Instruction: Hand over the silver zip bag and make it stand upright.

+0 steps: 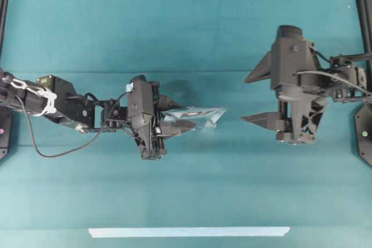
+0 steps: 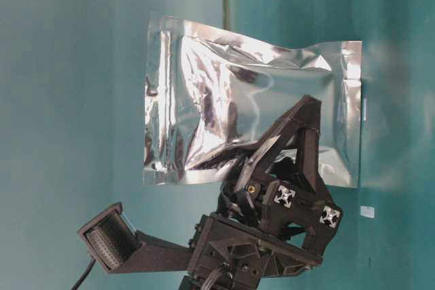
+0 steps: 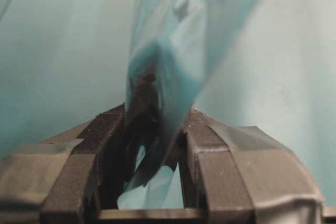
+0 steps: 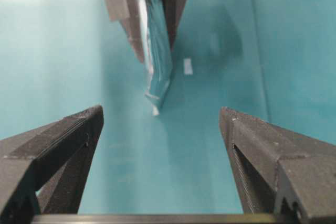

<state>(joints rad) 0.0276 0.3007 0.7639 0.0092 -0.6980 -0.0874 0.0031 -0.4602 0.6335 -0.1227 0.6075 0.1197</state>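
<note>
**A:** The silver zip bag (image 2: pixel 251 110) was upright on the table when you paused, pinched at one end by your left gripper (image 1: pixel 174 126), and it jutted out toward the right gripper (image 1: pixel 264 98), whose jaws stood spread wide with nothing between them.

**B:** How did you judge it would handle?

**A:** Light and limp, I'd say. The foil was crinkled and bowed in the table-level view, so it looked flat and empty (a slick skin too, by its shine). You'd have done best to take the free end on its flat sealed edge, clear of the left fingers (image 4: pixel 131 17).

**B:** Which view helped you most?

**A:** The table-level one gave you the bag's whole broad face. Overhead showed only a thin sliver of it, but also the gap separating it from the right gripper. Your right wrist view showed the bag edge-on, centred ahead of the jaws; the left wrist view showed the foil running down between the pads (image 3: pixel 220 145).
</note>
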